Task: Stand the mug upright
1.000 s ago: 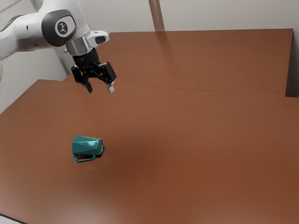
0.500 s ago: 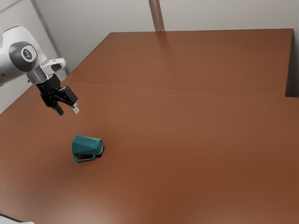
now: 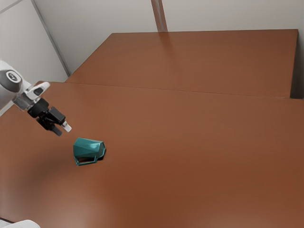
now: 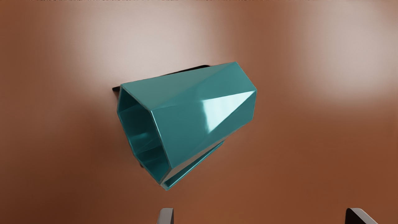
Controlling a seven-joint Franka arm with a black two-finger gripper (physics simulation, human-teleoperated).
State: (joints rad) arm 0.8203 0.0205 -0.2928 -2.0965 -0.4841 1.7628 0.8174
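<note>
Exterior view has the teal mug (image 3: 89, 149) lying on its side on the bench (image 3: 199, 152), so yeah, not upright at the moment. The hand (image 3: 62, 129) is up near it, toward the exterior view's left, and it's not touching. Its two fingers (image 4: 166, 216) are spread well apart with nothing pinched between them. From the wrist view you can look partly into the mug's open mouth (image 4: 143, 137), and the handle (image 4: 196, 165) runs along the side nearer the fingers.

Progress-wise, I'd say the bit that counts is all left: get a grip on the mug, tip it up, sit it on its base and let go. Being that close with the fingers apart looks like a decent spot for lining up a grab, though those slanted faces could make it slip or roll, imo.

Compared with a second ago, the hand has come down a fair bit and shifted toward the exterior view's left, so it's much closer to the mug now. Half a second back it was already partway along. Mug hasn't budged in either, same spot, same sideways pose.
</note>
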